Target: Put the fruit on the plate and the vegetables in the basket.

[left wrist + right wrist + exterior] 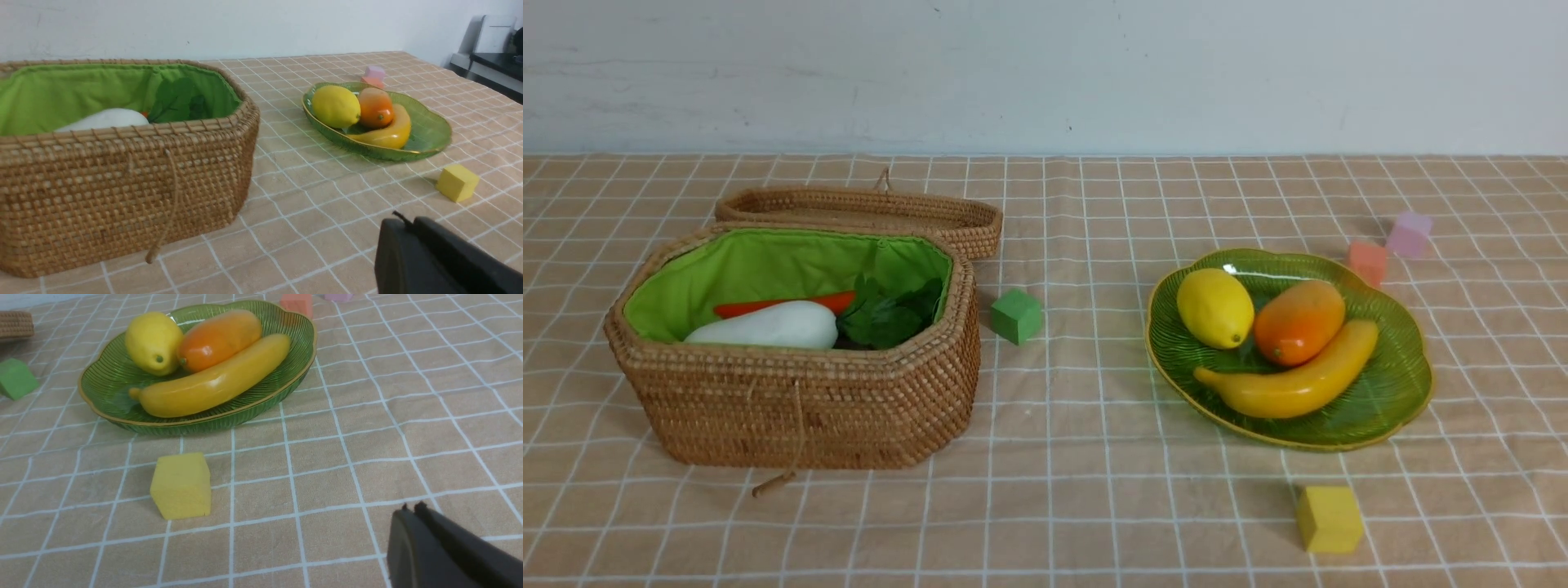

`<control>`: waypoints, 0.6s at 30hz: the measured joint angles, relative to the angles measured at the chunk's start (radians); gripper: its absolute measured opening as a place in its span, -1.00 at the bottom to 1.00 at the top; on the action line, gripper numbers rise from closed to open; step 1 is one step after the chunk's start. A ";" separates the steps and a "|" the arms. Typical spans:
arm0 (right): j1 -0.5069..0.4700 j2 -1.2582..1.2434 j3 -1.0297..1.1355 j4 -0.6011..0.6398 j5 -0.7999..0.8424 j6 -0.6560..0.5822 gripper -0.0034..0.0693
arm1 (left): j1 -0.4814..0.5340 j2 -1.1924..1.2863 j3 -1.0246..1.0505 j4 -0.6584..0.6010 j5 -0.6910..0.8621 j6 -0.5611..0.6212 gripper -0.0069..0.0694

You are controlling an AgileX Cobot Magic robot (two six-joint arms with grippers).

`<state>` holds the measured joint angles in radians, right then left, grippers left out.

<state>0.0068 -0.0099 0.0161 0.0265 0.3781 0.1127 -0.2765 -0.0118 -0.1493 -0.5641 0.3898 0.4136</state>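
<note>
Three fruits (1290,343), four cubes (1329,518), perhaps two vegetables (776,322) visible.

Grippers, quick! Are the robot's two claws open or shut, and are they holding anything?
Left gripper: shut, holding nothing.
Right gripper: shut, holding nothing.

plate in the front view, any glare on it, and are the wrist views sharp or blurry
Front view: small white glare spot on the plate behind the lemon; soft shadows. Left wrist view: slightly soft overall, left gripper dark and blurred. Right wrist view: banana glossy, right gripper out of focus.
</note>
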 joint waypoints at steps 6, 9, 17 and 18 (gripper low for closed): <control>0.000 0.000 0.000 0.000 0.000 0.000 -0.91 | 0.071 0.000 0.097 0.328 -0.242 -0.414 -0.85; 0.000 0.000 0.000 0.000 0.000 0.000 -0.91 | 0.106 0.000 0.146 0.480 -0.254 -0.585 -0.85; 0.000 0.000 0.000 0.000 0.000 0.000 -0.90 | 0.129 0.000 0.180 0.616 -0.016 -0.854 -0.85; 0.000 0.000 0.000 0.000 0.000 0.000 -0.90 | 0.129 0.000 0.180 0.616 -0.016 -0.856 -0.85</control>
<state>0.0068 -0.0099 0.0161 0.0265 0.3781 0.1127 -0.1474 -0.0118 0.0307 0.0523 0.3738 -0.4428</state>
